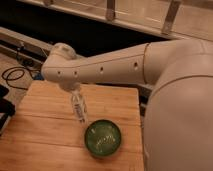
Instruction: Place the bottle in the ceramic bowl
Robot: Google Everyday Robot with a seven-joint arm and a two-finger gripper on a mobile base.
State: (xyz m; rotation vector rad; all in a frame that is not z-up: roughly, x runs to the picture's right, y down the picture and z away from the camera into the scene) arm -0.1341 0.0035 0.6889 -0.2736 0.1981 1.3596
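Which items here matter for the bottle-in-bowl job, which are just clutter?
Job:
- bottle, hanging from the gripper under the arm's end, left of and above the bowl
- green bowl on the wooden table

Clutter:
- black cable on the floor, far left

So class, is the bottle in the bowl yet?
Not yet. The bottle hangs from the shut gripper, above the wooden table, just left of the green bowl.

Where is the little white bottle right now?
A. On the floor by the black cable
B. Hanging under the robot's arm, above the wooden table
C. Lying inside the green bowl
B: the bottle hangs from the gripper above the wooden table, just left of the ceramic bowl.
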